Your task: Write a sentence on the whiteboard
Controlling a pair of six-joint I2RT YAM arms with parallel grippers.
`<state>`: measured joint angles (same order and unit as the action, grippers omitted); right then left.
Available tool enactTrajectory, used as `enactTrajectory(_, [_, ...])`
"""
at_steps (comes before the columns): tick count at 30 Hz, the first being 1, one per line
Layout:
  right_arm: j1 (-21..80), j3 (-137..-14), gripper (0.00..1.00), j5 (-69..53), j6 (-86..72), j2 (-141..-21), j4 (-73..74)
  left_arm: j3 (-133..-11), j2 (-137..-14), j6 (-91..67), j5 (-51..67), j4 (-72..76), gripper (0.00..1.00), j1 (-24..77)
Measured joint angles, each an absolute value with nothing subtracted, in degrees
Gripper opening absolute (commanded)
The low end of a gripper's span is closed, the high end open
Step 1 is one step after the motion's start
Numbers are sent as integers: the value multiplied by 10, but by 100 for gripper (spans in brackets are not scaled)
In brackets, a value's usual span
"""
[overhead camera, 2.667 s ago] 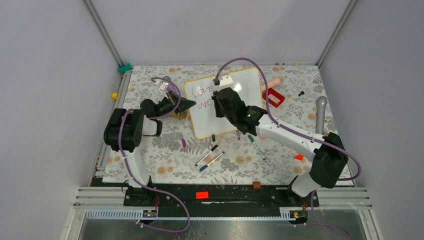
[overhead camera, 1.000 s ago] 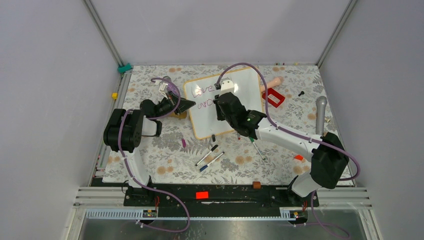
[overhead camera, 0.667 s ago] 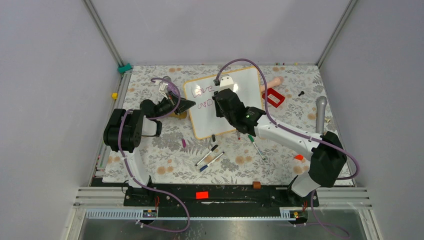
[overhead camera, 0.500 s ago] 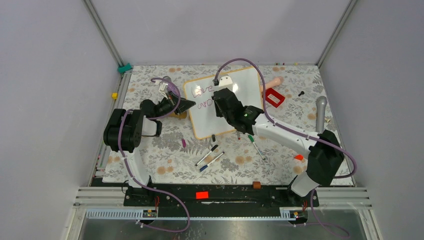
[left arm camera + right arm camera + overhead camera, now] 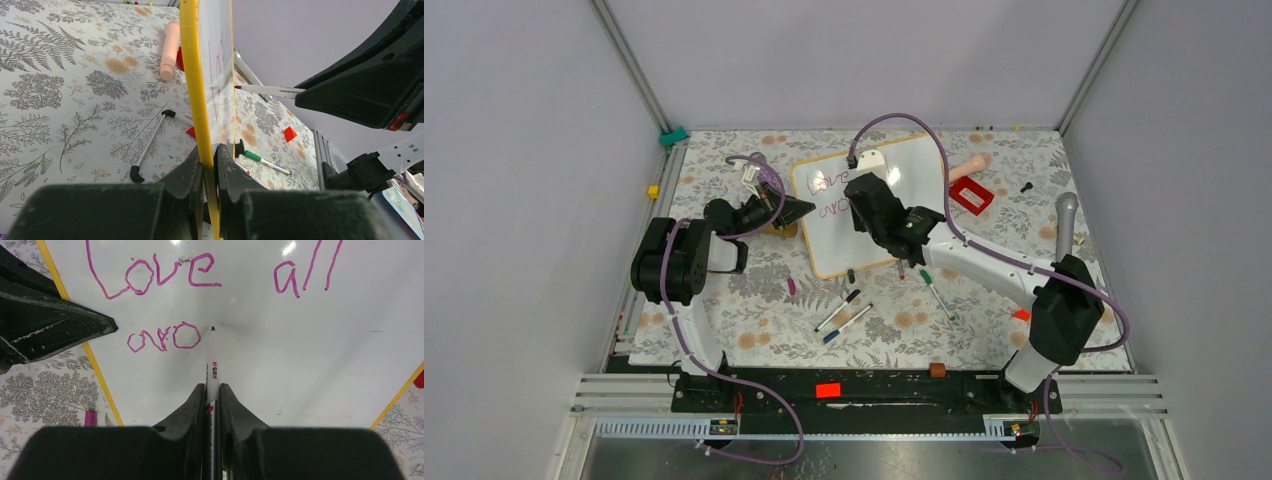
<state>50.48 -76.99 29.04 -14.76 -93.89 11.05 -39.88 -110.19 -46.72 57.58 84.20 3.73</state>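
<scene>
The whiteboard (image 5: 836,245), white with a yellow frame, lies tilted on the floral table. My left gripper (image 5: 799,210) is shut on its left edge; the left wrist view shows the jaws (image 5: 209,155) clamping the yellow frame (image 5: 192,75). My right gripper (image 5: 213,387) is shut on a white marker (image 5: 212,365), whose red tip hovers close to the board just right of the last letter. The sentence (image 5: 165,275) in pink reads "Love all", with "aro" (image 5: 164,337) below it. Over the board's middle, my right gripper (image 5: 861,200) hides part of the writing in the top view.
Two loose markers (image 5: 844,312) and a green-capped marker (image 5: 936,293) lie in front of the board. A pink cap (image 5: 791,286), a red frame piece (image 5: 970,195), a peach cylinder (image 5: 969,165), a grey handle (image 5: 1064,228) and an orange block (image 5: 1022,314) sit around it.
My right arm has shifted a little to the left over the board with the marker, and the second line has gained pink strokes. The left gripper has stayed clamped on the edge.
</scene>
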Motion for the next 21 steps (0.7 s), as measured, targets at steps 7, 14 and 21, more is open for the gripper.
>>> enactTrajectory(7, [501, -778, 0, 290, -148, -949, 116, -399, -1102, -467, 576, 842, 0, 37])
enactTrajectory(14, [497, -797, 0, 289, -148, -961, 122, -399, -1102, -467, 576, 842, 0, 37])
enactTrajectory(21, [495, -800, 0, 288, -149, -965, 129, -399, -1102, -467, 576, 842, 0, 37])
